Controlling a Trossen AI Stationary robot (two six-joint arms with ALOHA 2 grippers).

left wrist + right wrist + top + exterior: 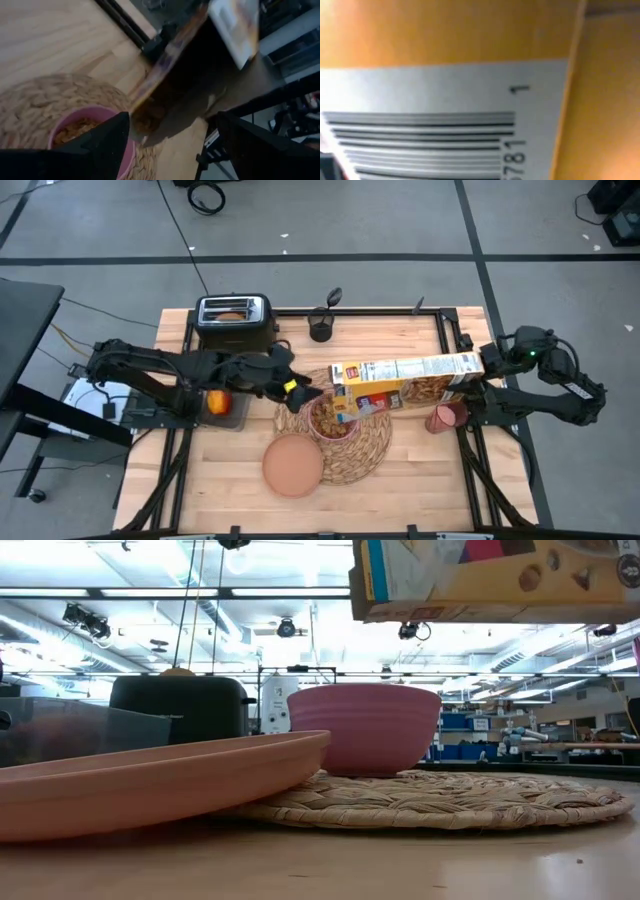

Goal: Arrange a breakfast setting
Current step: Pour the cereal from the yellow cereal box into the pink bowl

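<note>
Right now I'm at the cereal step: my right fingers [478, 367] are clamped on the base end of the cereal box [405, 380], held lying over above the worktop [240, 480] with its open end over the pink bowl [328, 420]. That bowl sits on the straw placemat [370, 450] and already shows cereal inside. My left fingers [303, 392] hover spread and empty beside the box mouth, near the bowl's rim. The plate [293, 464] overlaps the mat's edge; the apple [217, 402] and cup [445, 417] wait off it. Next, I judge, the box needs righting without spilling, then setting down clear of the mat.
</note>
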